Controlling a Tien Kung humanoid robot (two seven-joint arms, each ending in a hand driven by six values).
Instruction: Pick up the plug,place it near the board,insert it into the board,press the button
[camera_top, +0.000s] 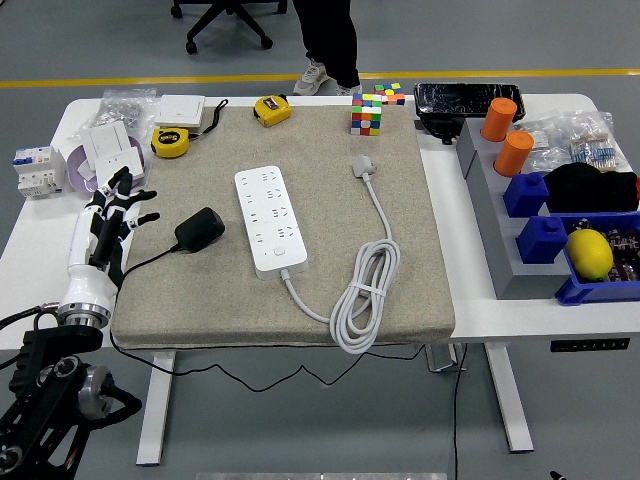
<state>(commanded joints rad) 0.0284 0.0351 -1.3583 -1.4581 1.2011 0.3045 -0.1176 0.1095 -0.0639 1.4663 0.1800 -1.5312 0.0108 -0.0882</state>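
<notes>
One hand only is in the head view: the left hand (112, 215) comes up from the lower left corner, white forearm angled toward twelve o'clock, fingers (124, 184) spread apart and holding nothing. The black plug (200, 228) lies on the grey mat (400, 290) at roughly three o'clock from that hand, near it but clearly not touching. Its body runs on a slant, one end toward one o'clock and the other toward seven, with its thin black cord (150, 262) trailing off toward eight o'clock and passing just below the hand. The white power strip (271, 221) sits at three o'clock from the plug, long axis near twelve-to-six and tipped a little, its sockets facing up. So the reach looks like a short sideways move to the right, then a carry farther the same way. The right arm is not in the picture at all, so the left is the only candidate.

Hard to make out: the plug's prongs, which may be underneath or on its far side. The strip's button is too small to pick out with certainty. At the top, a person's legs (330, 40) are cut off by the frame.
</notes>
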